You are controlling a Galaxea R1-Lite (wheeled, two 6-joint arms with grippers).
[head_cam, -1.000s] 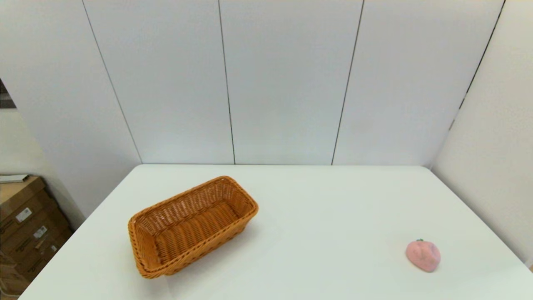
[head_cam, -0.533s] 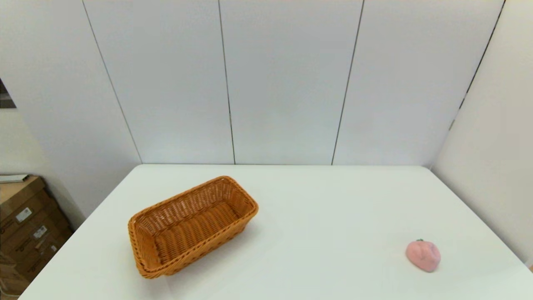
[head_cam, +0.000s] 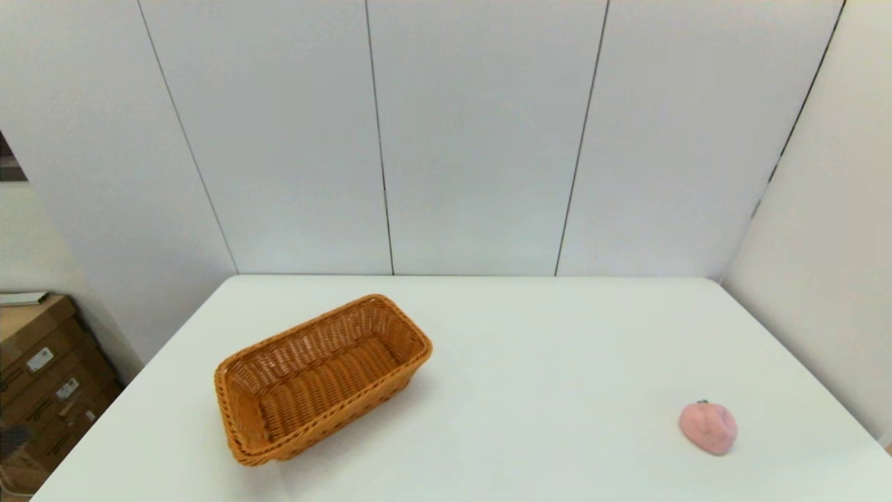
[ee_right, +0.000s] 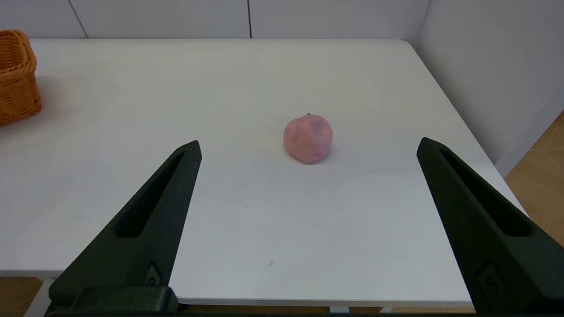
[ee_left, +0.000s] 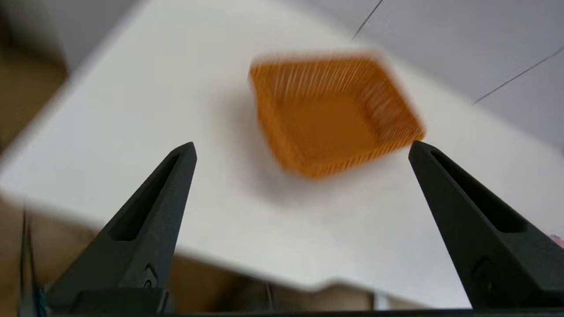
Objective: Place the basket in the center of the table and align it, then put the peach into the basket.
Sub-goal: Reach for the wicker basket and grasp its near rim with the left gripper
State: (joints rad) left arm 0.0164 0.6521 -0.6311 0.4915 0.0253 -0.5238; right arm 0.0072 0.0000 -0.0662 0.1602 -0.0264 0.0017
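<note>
The basket (head_cam: 322, 380) sits skewed on the counter's (head_cam: 529, 335) left, unmoved over the last second; the peach (head_cam: 708, 427) waits right. Left gripper (ee_left: 302, 152) and right gripper (ee_right: 308, 147) hover off-counter, jaws open. Nothing started.

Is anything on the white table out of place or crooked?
Yes. The orange-brown woven wicker basket sits left of the white table's centre, turned diagonally to the edges. The small pale pink peach lies near the right edge. Nothing is spilled or damaged.
</note>
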